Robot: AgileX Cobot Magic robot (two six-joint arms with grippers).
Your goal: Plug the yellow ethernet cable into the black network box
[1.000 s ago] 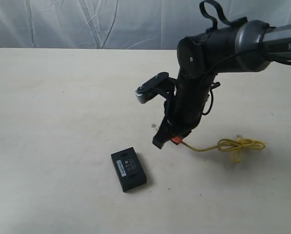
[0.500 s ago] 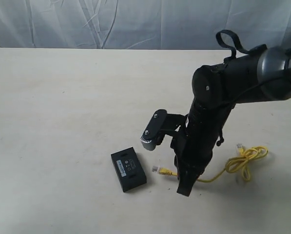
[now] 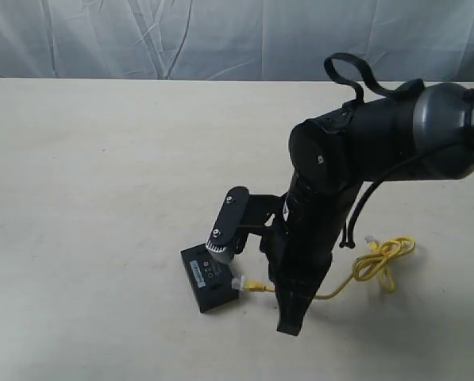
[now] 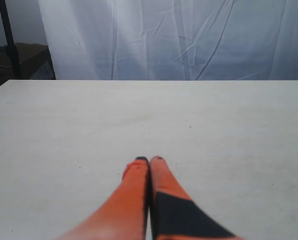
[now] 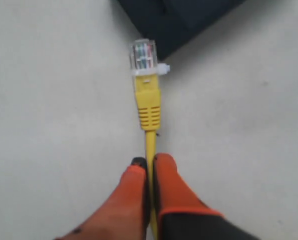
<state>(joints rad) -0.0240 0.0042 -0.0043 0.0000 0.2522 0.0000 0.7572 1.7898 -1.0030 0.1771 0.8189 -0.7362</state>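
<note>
The black network box lies flat on the table, its labelled top face up; one corner of it shows in the right wrist view. My right gripper is shut on the yellow ethernet cable, just behind its clear plug. The plug points at the box's side and sits just short of it. Behind the arm the cable trails to a loose knot. My left gripper is shut with nothing between its fingers, over bare table, and does not show in the exterior view.
The pale table stretches wide to the left and behind the box. A grey-white curtain hangs along the far edge. The right arm leans over the cable and hides part of it.
My right arm has swung toward the exterior camera, carrying the plug from right of the box to right beside its side. The knot was dragged left along the table.
</note>
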